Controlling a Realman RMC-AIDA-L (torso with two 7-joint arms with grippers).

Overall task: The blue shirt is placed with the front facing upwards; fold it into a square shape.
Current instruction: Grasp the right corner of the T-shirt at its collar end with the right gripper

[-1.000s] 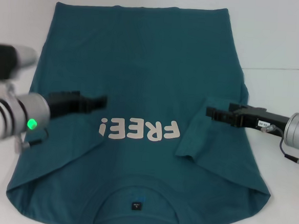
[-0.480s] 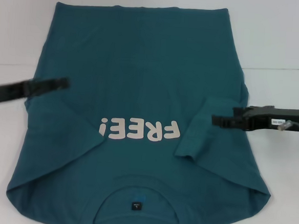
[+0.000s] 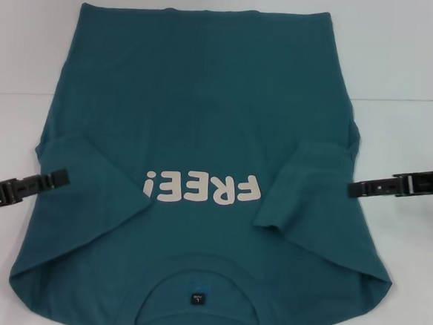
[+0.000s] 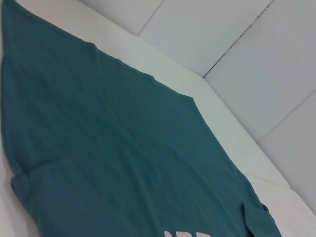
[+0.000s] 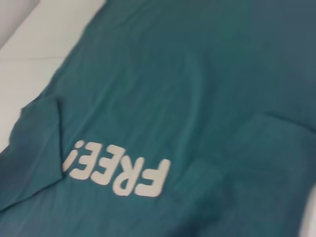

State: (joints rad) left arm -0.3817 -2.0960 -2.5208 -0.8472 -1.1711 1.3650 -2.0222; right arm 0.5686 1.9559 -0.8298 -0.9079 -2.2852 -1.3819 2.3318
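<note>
Both grippers pulled back to frame edges, left gripper (image 3: 52,178), right gripper (image 3: 357,189); I cannot tell their fingers' state; blue shirt (image 3: 205,117) on white desk (image 3: 417,57).

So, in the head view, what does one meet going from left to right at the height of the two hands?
Left hand → dark teal-blue cotton T-shirt with whitish "FREE!" print → right hand.

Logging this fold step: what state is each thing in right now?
Shirt: flat, front up, both sleeves folded in over the body, not yet square.
Left gripper: at the shirt's left edge, holding nothing.
Right gripper: beside the shirt's right edge, holding nothing.
</note>
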